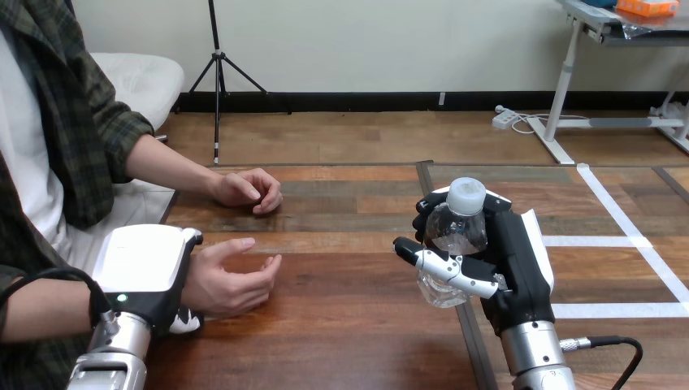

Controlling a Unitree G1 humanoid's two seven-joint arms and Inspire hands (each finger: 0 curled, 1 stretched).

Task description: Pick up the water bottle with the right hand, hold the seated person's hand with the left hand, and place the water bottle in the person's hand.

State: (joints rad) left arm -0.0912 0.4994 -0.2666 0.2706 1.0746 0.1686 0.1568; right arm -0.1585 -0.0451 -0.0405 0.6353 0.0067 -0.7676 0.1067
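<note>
My right hand (520, 264) stands upright over the table's right half, shut on a clear water bottle (457, 230) with a white cap. Its thumb crosses the bottle's front and the fingers wrap behind. At the lower left, my left hand (145, 264) shows its white back and sits over the person's wrist. A fingertip (188, 322) curls beneath the wrist, but it does not grip yet. The person's hand (236, 280) reaches out past my open hand, palm half open with fingers loosely curled toward the bottle. A wide stretch of table separates it from the bottle.
The person's other hand (245, 190) rests in a loose fist on the wooden table (349, 325) further back. A dark seam (471, 341) runs through the tabletop under my right hand. White tape lines (617, 241) mark the table's right side.
</note>
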